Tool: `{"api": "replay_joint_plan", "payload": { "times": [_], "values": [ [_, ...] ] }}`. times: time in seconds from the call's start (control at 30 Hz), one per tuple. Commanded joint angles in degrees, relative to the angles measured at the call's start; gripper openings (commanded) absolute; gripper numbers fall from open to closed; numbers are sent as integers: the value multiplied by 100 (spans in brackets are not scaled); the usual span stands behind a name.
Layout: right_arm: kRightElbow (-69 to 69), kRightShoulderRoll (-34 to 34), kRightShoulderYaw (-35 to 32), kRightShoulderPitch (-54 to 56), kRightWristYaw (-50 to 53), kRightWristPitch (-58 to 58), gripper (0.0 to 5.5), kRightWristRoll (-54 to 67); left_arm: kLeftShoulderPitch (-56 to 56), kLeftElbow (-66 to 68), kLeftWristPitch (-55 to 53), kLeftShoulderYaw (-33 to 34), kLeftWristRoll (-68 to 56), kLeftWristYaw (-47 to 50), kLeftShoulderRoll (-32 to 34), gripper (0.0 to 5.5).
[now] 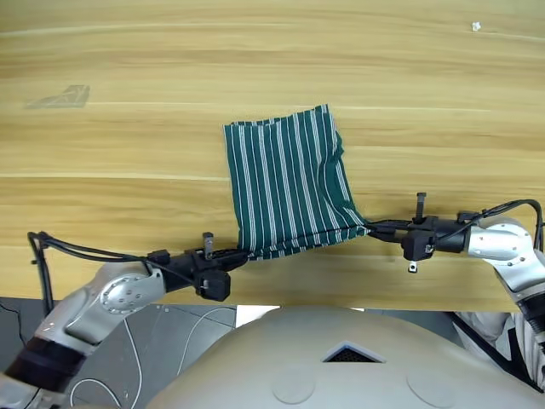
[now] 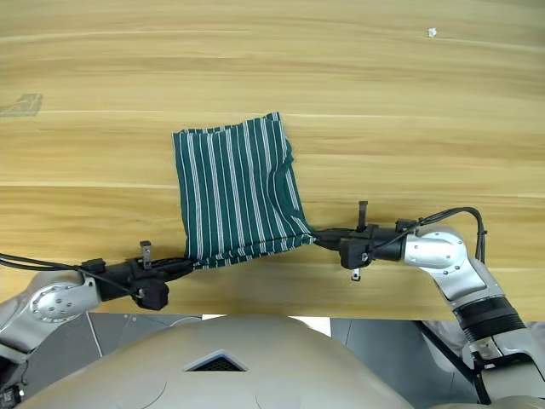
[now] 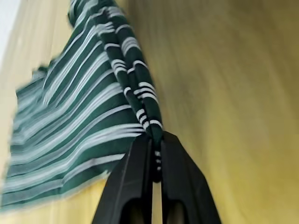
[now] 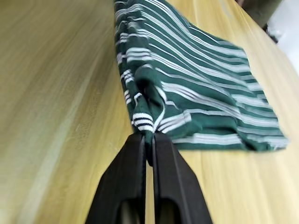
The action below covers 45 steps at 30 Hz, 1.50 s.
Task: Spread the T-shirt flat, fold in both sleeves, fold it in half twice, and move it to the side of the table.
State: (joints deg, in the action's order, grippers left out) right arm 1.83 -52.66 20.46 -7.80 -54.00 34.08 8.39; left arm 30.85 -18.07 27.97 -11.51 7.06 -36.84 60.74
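A green T-shirt with white stripes lies folded into a rough square on the wooden table. Its near edge sits close to the table's front edge. My left gripper is shut on the near left corner of the T-shirt. My right gripper is shut on the near right corner, where the T-shirt bunches between the black fingers. Both arms lie low along the front edge, one on each side of the cloth.
The wooden table stretches far beyond and to both sides of the T-shirt. A small white scrap lies at the far right. A faint grey mark shows at the far left. The table's front edge runs just below the grippers.
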Motion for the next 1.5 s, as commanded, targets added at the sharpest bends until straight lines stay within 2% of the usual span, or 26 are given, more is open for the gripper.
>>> {"api": "replay_joint_plan", "payload": {
  "times": [0.03, 0.2, 0.33, 0.43, 0.53, 0.63, 0.8, 0.93, 1.03, 1.23, 1.47, 1.5],
  "values": [
    [-1085, -824, -433, -608, -791, -1477, 0, 1616, 518, -718, -678, 662, -1068, -607, 483, 6],
    [-2241, -1299, -1041, -1236, -1499, -2784, 0, 3230, 1375, -1745, -1216, 1048, -1823, -1339, 736, 6],
    [-2828, -1370, -1540, -1496, -1754, -3382, 0, 3668, 2140, -2391, -1344, 1344, -1713, -1792, 798, 6],
    [-3154, -1421, -2090, -1844, -1914, -3693, 0, 3912, 2416, -2542, -1540, 1872, -1988, -2160, 772, 6],
    [-2825, -1173, -1977, -1315, -1963, -3928, 0, 3610, 1767, -2262, -1838, 2096, -2401, -2292, 696, 6],
    [-2222, -793, -1430, -390, -1900, -3853, 0, 2549, 602, -1786, -2226, 1934, -2563, -2278, 627, 6],
    [-962, 184, -757, 1405, -1731, -3554, 0, 1258, -1326, -686, -2476, 1021, -1764, -2146, 155, 6],
    [-48, 844, -430, 2288, -1731, -3282, 0, 721, -2019, -460, -2624, 492, -1367, -2057, -267, 6],
    [476, 1151, -283, 2546, -1727, -3032, 0, 385, -2595, -105, -2727, 276, -1035, -1820, -654, 6],
    [913, 1309, -279, 2604, -1808, -2788, 0, 170, -3352, 281, -2972, 146, -721, -1452, -1224, 6],
    [1001, 1483, -327, 2642, -1748, -2753, 0, 78, -3397, 542, -3042, 89, -657, -1431, -1426, 6],
    [1013, 1504, -343, 2647, -1706, -2770, 0, 67, -3385, 607, -3037, 83, -616, -1368, -1476, 42]
  ]
}}
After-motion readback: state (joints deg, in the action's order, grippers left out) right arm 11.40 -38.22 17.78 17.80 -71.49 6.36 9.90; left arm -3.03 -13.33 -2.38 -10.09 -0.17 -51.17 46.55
